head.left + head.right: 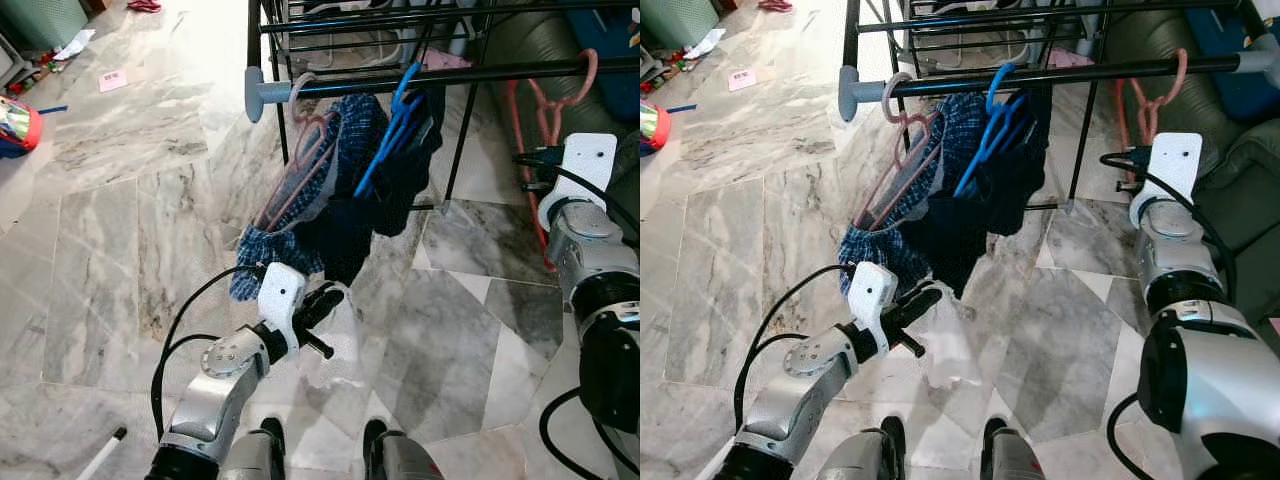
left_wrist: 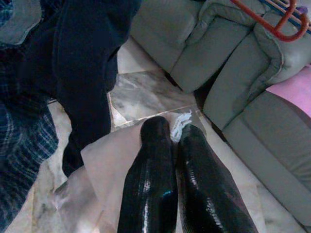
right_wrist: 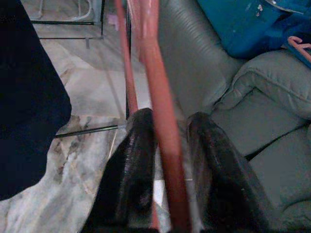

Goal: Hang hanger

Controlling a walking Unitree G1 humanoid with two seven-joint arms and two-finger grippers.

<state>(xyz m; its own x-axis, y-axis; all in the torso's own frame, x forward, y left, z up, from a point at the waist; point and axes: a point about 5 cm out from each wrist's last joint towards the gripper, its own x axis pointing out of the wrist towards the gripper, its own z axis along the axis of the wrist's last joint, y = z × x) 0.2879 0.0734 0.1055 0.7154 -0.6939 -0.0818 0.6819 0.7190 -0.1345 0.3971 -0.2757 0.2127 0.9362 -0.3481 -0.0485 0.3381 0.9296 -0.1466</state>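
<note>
A coral red hanger (image 1: 549, 112) hangs by its hook from the black rail (image 1: 480, 74) of a clothes rack, at the rail's right end. My right gripper (image 3: 171, 116) is raised beside it. The fingers stand open, one on each side of the hanger's (image 3: 163, 145) slanting arm, which rests against one finger. Low at the front left, my left gripper (image 1: 325, 300) is shut on a pale, thin cloth (image 1: 335, 345) that droops toward the floor. The cloth (image 2: 112, 160) has a bit of white trim at the fingertips.
On the same rail hang a blue hanger (image 1: 396, 108), a pink hanger with a blue plaid garment (image 1: 300, 175) and dark clothes (image 1: 390, 195). A grey sofa (image 1: 1235, 180) stands right behind the rack. Marble floor (image 1: 120, 230) lies open to the left.
</note>
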